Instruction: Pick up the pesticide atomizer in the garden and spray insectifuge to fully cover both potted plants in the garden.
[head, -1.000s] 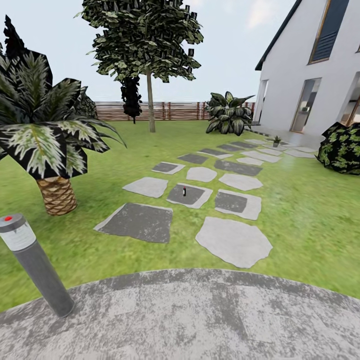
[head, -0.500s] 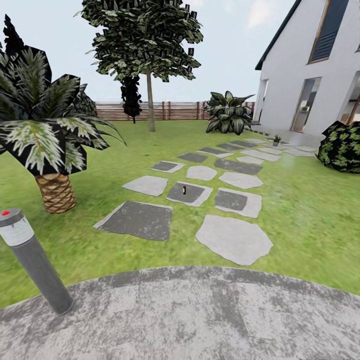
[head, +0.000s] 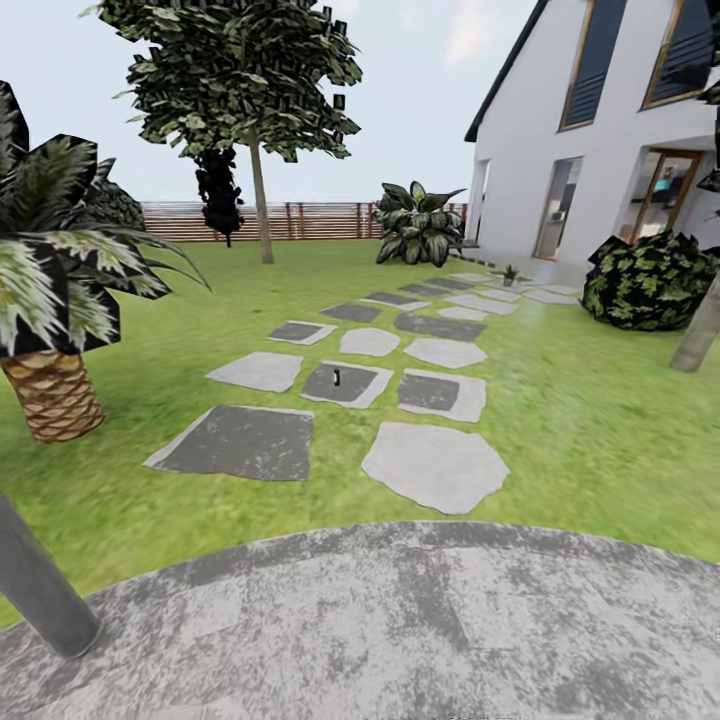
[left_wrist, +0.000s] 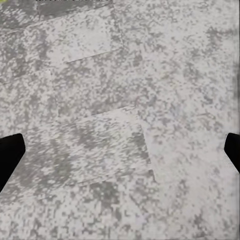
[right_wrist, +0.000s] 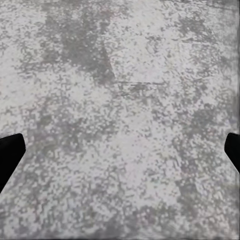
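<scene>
Far ahead in the head view, the pesticide atomizer (head: 337, 377) is a tiny dark upright shape on a dark grey stepping stone (head: 347, 383) in the garden lawn. One small potted plant (head: 510, 272) stands at the far end of the stone path, near the house. In the left wrist view my left gripper (left_wrist: 120, 155) is open, its black fingertips (left_wrist: 10, 156) spread wide over speckled grey paving with nothing between them. My right gripper (right_wrist: 120, 155) is open over the same paving, also holding nothing.
I stand on the round grey patio (head: 400, 620). A grey bollard lamp post (head: 40, 590) leans at the lower left, and a palm (head: 55, 390) stands behind it. A dark shrub (head: 650, 280) and a tree trunk (head: 698, 335) are at the right. The white house (head: 600, 150) and the brown fence (head: 290, 220) close the far side.
The whole head view has shifted left as the camera turned right. The bollard lamp's top has left the picture, and more of the house and a trunk show at the right.
</scene>
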